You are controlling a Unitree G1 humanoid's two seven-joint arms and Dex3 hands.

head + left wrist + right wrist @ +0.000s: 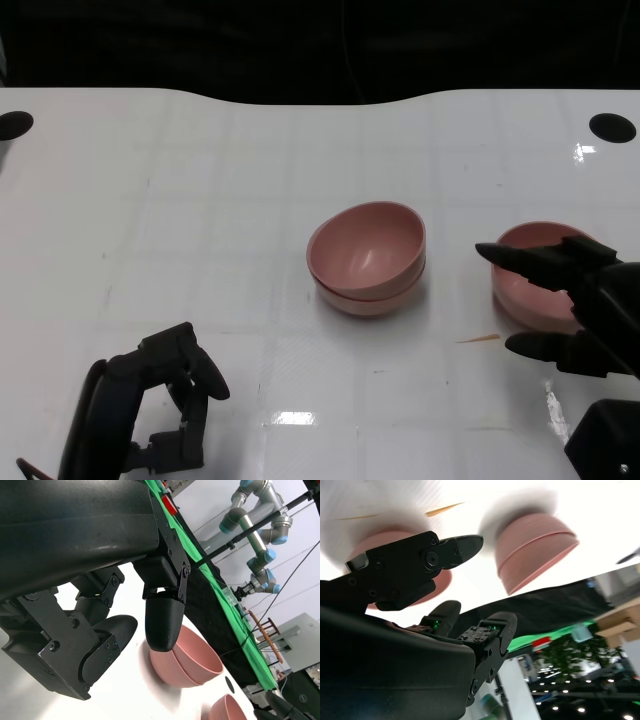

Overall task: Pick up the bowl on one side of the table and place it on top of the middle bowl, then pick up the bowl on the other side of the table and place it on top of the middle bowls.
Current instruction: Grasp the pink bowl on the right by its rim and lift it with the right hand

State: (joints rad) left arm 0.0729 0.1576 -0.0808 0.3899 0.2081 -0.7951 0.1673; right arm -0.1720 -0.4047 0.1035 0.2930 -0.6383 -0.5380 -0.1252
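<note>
head view: a glossy white table [200, 200] bearing, near its centre, a stack of two round pink bowls [367, 258], the upper one nested and tilted in the lower so that its opening leans toward the left. to the right of the stack, apart from it, stands a single round pink bowl [530, 275] upright on the table surface. the robot's right hand [570, 300], black and many-fingered, is at this bowl: upper fingers [525, 260] reach across the bowl's rim from the right, while another finger lies low at the bowl's near side. the fingers are spread around the bowl; whether they already press on it cannot be told, and the bowl sits on the table. a small orange sliver [478, 339] lies on the table just in front of the single bowl. the robot's left hand [165, 400] rests at the near left of the table, well apart from all bowls, fingers curled inward with nothing between them. two dark round holes [612, 127] mark the far corners of the table.

left wrist view: the stacked bowls [187, 657] and the single bowl [227, 710] beyond the empty left hand [125, 630]; a grey-and-blue robot arm [260, 525] stands in the background.

right wrist view: the right hand [420, 565] over the single bowl [400, 580], the stack [535, 550] beside it.
</note>
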